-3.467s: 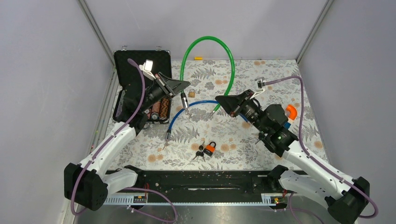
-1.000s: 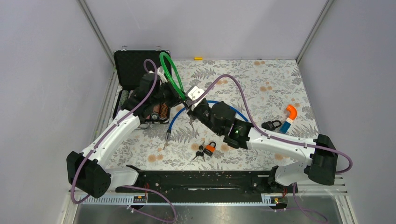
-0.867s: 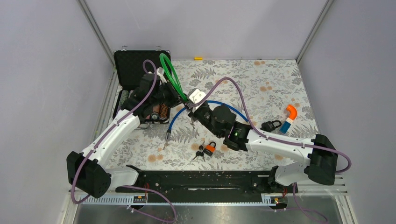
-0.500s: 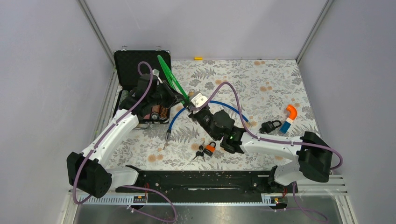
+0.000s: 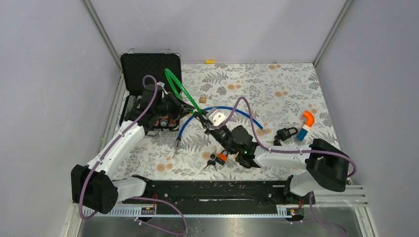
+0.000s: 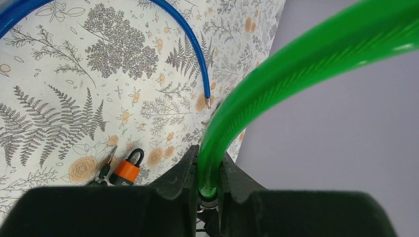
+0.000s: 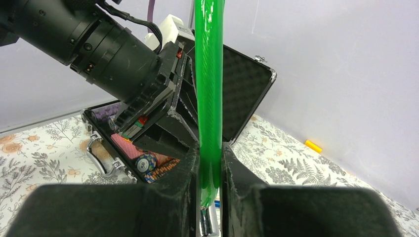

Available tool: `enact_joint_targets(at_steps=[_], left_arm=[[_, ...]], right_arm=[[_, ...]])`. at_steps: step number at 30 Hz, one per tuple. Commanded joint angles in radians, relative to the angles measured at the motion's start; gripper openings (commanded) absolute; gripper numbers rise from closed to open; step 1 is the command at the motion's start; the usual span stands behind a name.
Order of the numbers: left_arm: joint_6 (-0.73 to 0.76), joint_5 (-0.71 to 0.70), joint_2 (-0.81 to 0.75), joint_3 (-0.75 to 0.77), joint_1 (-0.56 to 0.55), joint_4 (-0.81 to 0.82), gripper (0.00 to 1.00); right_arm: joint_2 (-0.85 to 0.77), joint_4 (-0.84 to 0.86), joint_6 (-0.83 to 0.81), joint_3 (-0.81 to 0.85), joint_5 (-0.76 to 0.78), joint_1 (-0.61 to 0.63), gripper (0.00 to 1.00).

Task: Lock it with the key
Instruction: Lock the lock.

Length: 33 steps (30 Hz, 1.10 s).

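Observation:
A green cable [image 5: 178,89] arches up between both grippers, its two ends brought close together. My left gripper [image 5: 190,108] is shut on one end of it [image 6: 210,163]. My right gripper [image 5: 204,120] is shut on the other end [image 7: 210,148], whose bare metal tip [image 7: 207,223] pokes out below the jaws. An orange padlock [image 5: 222,158] [image 6: 126,168] lies on the patterned table with keys [image 5: 211,161] [image 6: 105,169] beside it, below and apart from both grippers. A small brass padlock [image 5: 202,98] lies behind them.
A blue cable [image 5: 223,109] [image 6: 197,54] curves over the table under the grippers. An open black case [image 5: 148,71] [image 7: 247,94] with poker chips [image 7: 148,164] stands at the back left. A black padlock [image 5: 285,133] and an orange-and-blue piece [image 5: 306,121] lie to the right.
Both grippers have carried the green cable's ends a little left and toward the near edge. The right arm has moved left, and the brass padlock now shows.

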Motion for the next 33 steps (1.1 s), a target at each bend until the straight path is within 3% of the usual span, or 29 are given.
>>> enact_joint_targets(at_steps=[1,4,10,13,17,24,33], left_arm=[[-0.107,0.141,-0.076,0.017,0.007,0.23,0.0],[-0.096,0.162,-0.083,0.023,0.007,0.258,0.0],[-0.133,0.176,-0.109,0.01,0.017,0.291,0.0],[-0.125,0.159,-0.109,0.001,0.028,0.27,0.0],[-0.137,0.161,-0.09,-0.038,0.036,0.3,0.0],[-0.13,0.146,-0.064,-0.059,0.037,0.312,0.0],[-0.114,0.127,-0.057,-0.062,0.036,0.312,0.0]], right_arm=[[0.045,-0.164,0.007,0.024,-0.012,-0.008,0.0],[0.061,-0.332,0.064,0.103,0.014,-0.008,0.0],[0.072,-0.345,0.149,0.115,0.048,-0.008,0.0],[0.013,-0.435,0.203,0.141,0.033,-0.008,0.01],[-0.058,-0.612,0.241,0.219,-0.024,-0.009,0.14],[-0.1,-0.724,0.266,0.29,-0.03,-0.008,0.38],[-0.192,-0.875,0.4,0.333,-0.077,-0.02,0.8]])
